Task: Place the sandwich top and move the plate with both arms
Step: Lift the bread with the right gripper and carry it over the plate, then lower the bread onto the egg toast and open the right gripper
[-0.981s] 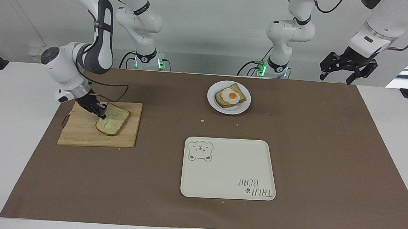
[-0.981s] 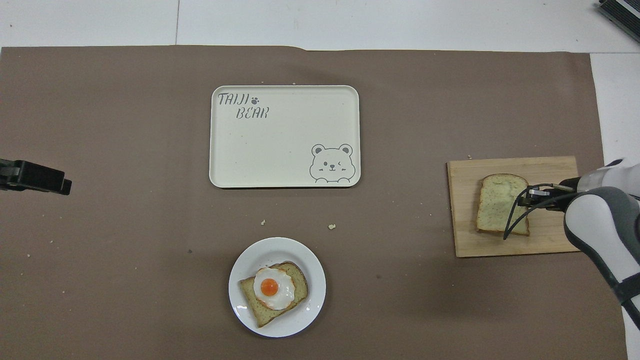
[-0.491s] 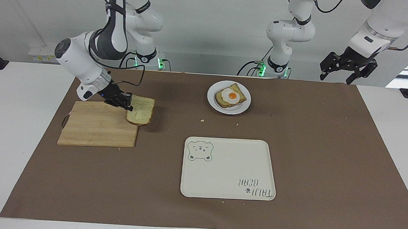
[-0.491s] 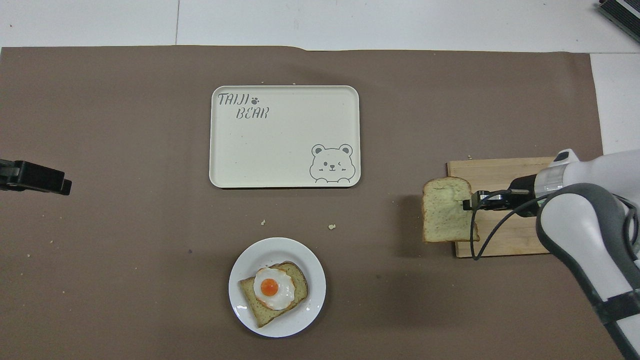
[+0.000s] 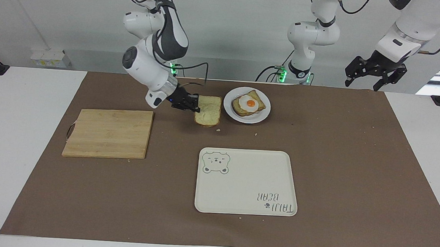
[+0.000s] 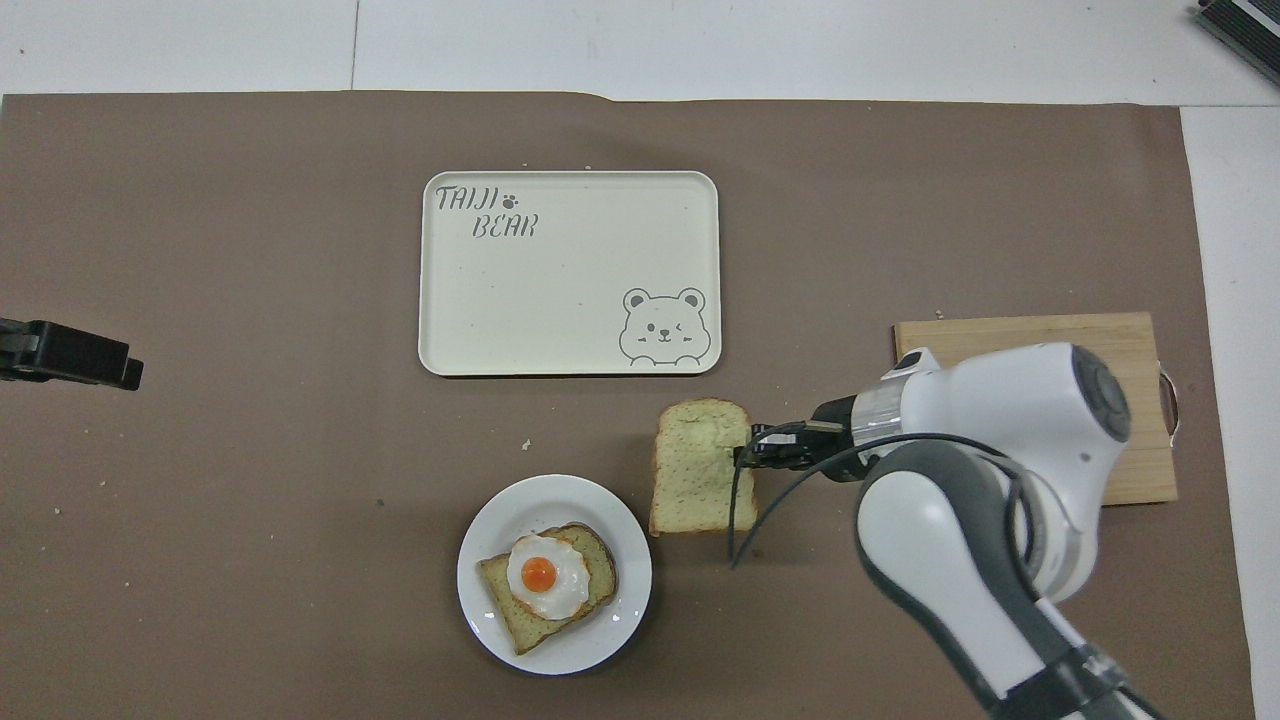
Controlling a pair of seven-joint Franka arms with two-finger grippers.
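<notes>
Pale crumb with a brown crust marks the sandwich top (image 5: 207, 110), a squarish slice carried flat in the air, pinched by one edge in the right claw (image 5: 194, 105) just beside the plate (image 5: 230, 109) — the egg toast (image 5: 248, 104) lies from the slice toward the left arm's end of the tabletop (image 5: 355, 154). The cutting board (image 5: 108, 132) sits bare; the tray (image 5: 247, 181) is farther from the robots. The left claw (image 5: 374, 75) — spread open — waits off the mat's corner.
</notes>
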